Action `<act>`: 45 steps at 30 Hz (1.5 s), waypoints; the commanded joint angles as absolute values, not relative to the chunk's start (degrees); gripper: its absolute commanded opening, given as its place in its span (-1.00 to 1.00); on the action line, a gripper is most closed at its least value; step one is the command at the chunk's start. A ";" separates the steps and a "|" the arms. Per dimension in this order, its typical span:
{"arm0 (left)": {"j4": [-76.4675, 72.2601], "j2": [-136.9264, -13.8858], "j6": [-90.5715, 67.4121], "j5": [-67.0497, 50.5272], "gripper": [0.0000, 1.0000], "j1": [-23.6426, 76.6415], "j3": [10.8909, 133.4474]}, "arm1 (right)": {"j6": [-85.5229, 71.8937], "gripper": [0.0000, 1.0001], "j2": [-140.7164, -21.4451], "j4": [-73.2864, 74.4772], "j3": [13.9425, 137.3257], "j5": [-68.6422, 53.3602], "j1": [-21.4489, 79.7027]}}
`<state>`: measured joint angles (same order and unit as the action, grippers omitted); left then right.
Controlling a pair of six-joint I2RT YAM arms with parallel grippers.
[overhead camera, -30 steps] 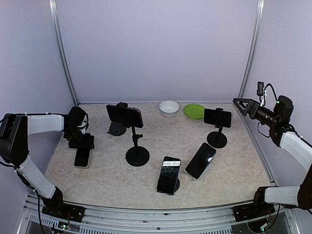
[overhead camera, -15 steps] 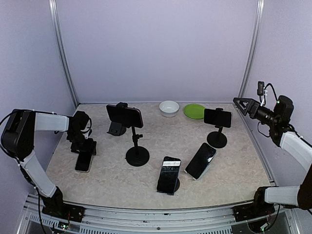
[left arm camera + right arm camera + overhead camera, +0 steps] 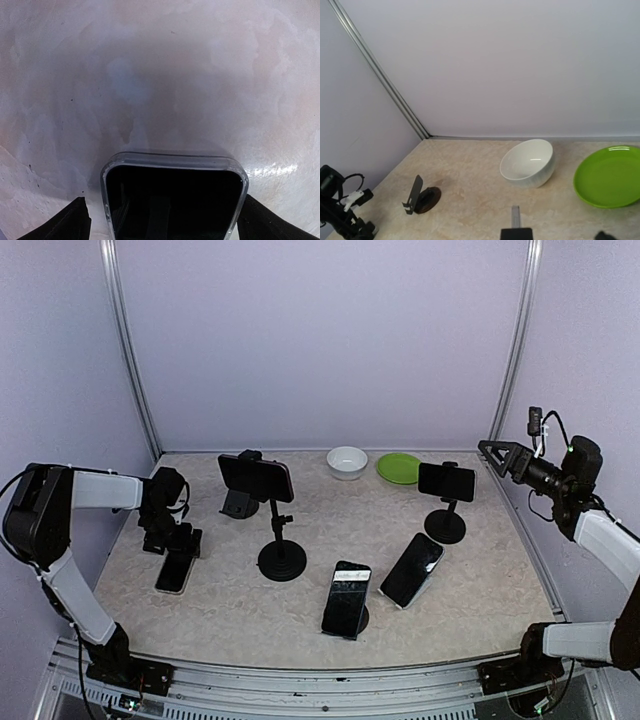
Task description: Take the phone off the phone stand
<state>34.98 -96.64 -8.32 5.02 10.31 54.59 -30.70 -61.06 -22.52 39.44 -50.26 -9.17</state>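
From where I sit the job looks close to finished. The phone is off its perch and down low at the left side of the table, screen up, just in front of the left gripper. Behind it the small phone stand is bare, and I take that to be the one the task means, since the tall stand beside it has its own handset clipped on. In the left wrist view the phone's top edge fills the bottom of the frame, with the dark fingers on either side of it. The one on the picture's right sits against the case, while a sliver of table shows on the other side, and the pincer is wide open, not clamped on it. There is a shadow under the far edge, but the phone lies flat on the surface. My reading of what is left: lift the arm clear without dragging the case. The right gripper is held high at the right edge, well apart from everything, and its jaws stand wide open.
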 commanded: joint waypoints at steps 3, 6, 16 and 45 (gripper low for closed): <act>31.97 -91.33 -7.65 2.54 0.98 10.47 55.90 | -29.49 1.00 -60.60 -21.77 39.47 -50.27 -9.75; 28.20 -88.67 -7.85 -0.73 0.98 10.75 56.81 | -29.43 1.00 -60.70 -21.56 39.49 -50.20 -9.76; 17.31 -88.16 -7.40 -7.41 0.97 13.00 62.28 | -28.51 1.00 -61.22 -19.99 40.83 -50.18 -9.65; 17.66 -117.71 -5.47 1.71 0.89 19.77 84.97 | -23.53 1.00 -58.70 -10.92 46.32 -49.10 -9.67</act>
<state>18.33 -115.83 -6.15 1.17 19.31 83.05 -24.43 -59.77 -12.34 43.72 -49.39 -9.17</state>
